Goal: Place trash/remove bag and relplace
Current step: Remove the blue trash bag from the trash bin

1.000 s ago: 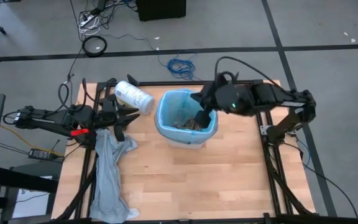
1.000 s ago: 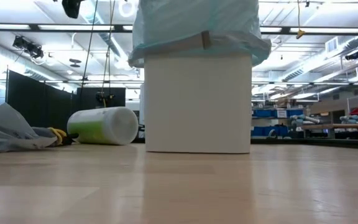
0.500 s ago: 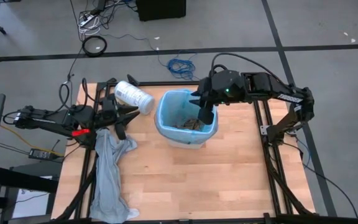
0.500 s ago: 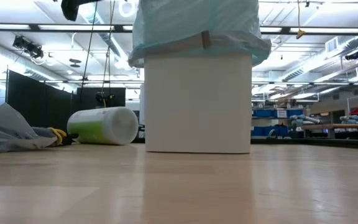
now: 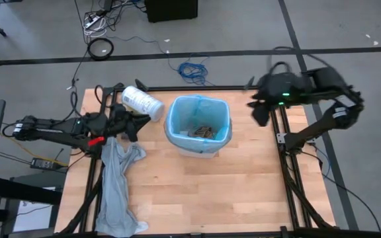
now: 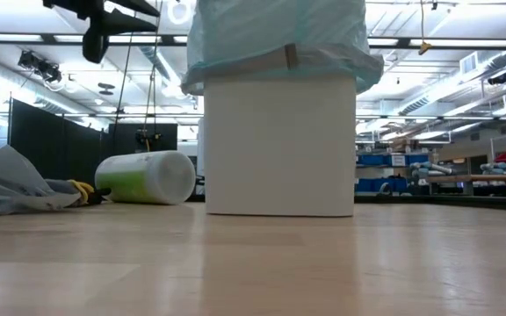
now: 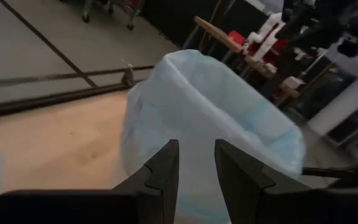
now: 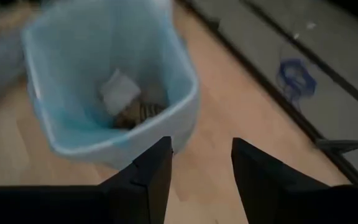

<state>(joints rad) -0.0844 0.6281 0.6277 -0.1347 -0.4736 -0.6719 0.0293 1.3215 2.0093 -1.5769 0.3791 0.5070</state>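
A white bin stands on the wooden table, lined with the light-blue bag, whose rim folds over the bin's top. Trash lies at its bottom: a white paper and a brown scrap. My right gripper hangs open and empty above the table's right edge, right of the bin. My left gripper is open and empty left of the bin, held level and pointing at the bag's side. In the low view, the left gripper shows high up.
A white printed roll lies on its side at the far left, near the bin. A long grey cloth lies along the table's left edge. Bare wood stretches in front of the bin and to its right.
My right gripper has swung quickly from above the bin toward the table's right edge, leaving the trash inside. My left gripper has rolled about its own axis and sunk a little, still left of the bin.
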